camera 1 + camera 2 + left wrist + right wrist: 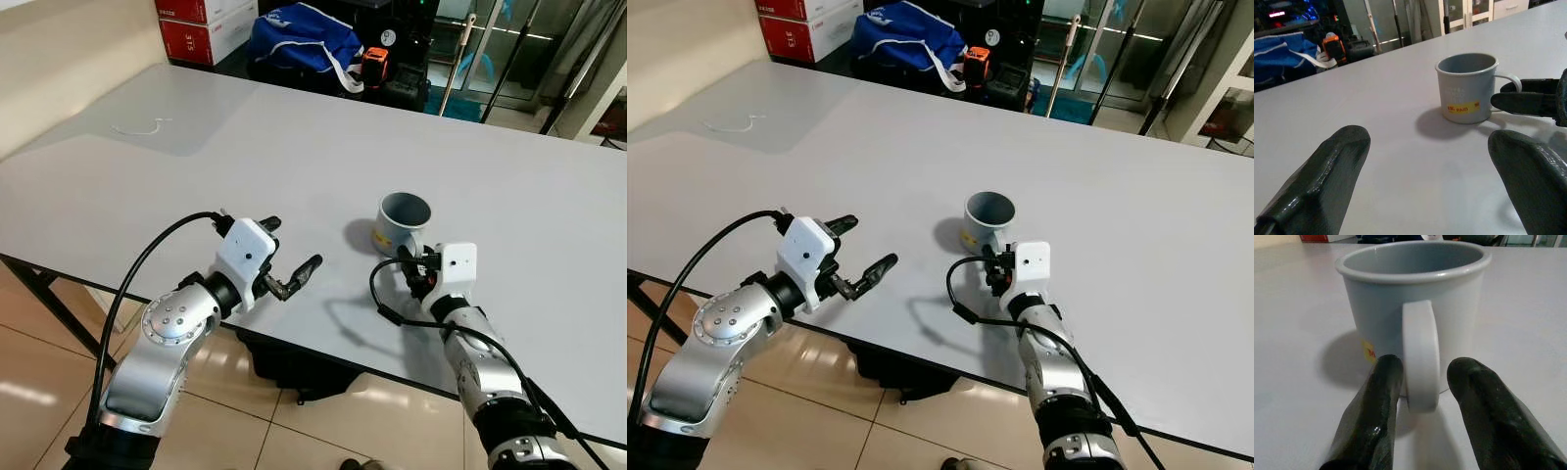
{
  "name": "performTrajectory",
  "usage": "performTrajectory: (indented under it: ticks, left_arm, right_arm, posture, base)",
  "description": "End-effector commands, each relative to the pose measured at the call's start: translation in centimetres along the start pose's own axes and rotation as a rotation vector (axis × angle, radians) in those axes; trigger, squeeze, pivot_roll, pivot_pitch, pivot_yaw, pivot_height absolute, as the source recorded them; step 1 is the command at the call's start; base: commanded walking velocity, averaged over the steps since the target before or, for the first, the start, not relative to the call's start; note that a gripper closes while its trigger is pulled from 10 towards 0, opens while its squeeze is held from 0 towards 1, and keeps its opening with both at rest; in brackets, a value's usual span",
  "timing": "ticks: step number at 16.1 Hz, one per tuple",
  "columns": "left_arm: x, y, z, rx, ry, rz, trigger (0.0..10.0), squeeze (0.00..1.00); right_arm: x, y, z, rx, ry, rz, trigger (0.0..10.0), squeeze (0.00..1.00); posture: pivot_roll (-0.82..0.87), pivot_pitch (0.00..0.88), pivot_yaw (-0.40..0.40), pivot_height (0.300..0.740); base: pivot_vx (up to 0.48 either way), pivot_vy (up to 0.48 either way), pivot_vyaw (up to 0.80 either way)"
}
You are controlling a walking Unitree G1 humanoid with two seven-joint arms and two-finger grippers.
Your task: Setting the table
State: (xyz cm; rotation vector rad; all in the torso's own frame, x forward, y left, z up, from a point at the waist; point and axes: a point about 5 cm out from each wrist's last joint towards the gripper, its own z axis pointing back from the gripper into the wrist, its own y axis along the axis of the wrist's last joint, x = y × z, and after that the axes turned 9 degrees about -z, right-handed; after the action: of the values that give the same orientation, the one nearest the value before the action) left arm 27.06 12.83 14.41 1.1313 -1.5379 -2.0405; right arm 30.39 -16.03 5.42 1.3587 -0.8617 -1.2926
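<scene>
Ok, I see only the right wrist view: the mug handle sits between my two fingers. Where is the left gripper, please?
Observer: The left gripper hovers over the table near its front edge, left of the mug, fingers open and empty.
Operator: Is anything else lying on the table?
Observer: A thin white string, far off toward the left corner.
Operator: And beyond the table?
Observer: A blue bag past the far edge.
</scene>
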Motion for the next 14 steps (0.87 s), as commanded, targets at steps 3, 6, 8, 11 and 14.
performTrajectory:
  ticks: [3,6,8,11,14]
  left_arm:
    - [0.4,0.5,0.4,0.034,-0.031,0.04,10.0,0.0]
    - [-0.6,0.6,0.8,0.034,0.089,0.035,10.0,0.0]
    - [-2.3,0.9,0.7,0.038,0.241,0.051,10.0,0.0]
    - [-3.1,1.7,-0.5,0.025,0.339,0.041,10.0,0.0]
    - [-2.7,1.8,-1.2,0.009,0.348,0.036,10.0,0.0]
  right_arm:
    - [0.5,1.6,1.5,0.129,0.026,-0.016,10.0,0.0]
    - [0.1,4.8,5.9,0.266,0.107,-0.019,10.0,0.0]
    - [0.1,6.3,7.6,0.29,0.059,-0.009,10.0,0.0]
    - [1.6,7.2,6.5,0.249,-0.193,0.004,10.0,0.0]
    - [0.8,7.2,5.4,0.215,-0.19,-0.021,10.0,0.0]
  posture:
    - [0.03,0.0,-0.043,0.74]
    - [0.02,0.0,-0.047,0.74]
    - [0.01,0.004,-0.048,0.74]
    - [-0.01,0.005,-0.043,0.74]
    - [0.0,0.012,-0.042,0.74]
  base:
    - [0.0,0.0,0.0]
    - [0.0,0.0,0.0]
    - [0.0,0.0,0.0]
    - [0.0,0.0,-0.21]
    - [0.0,0.467,-0.8]
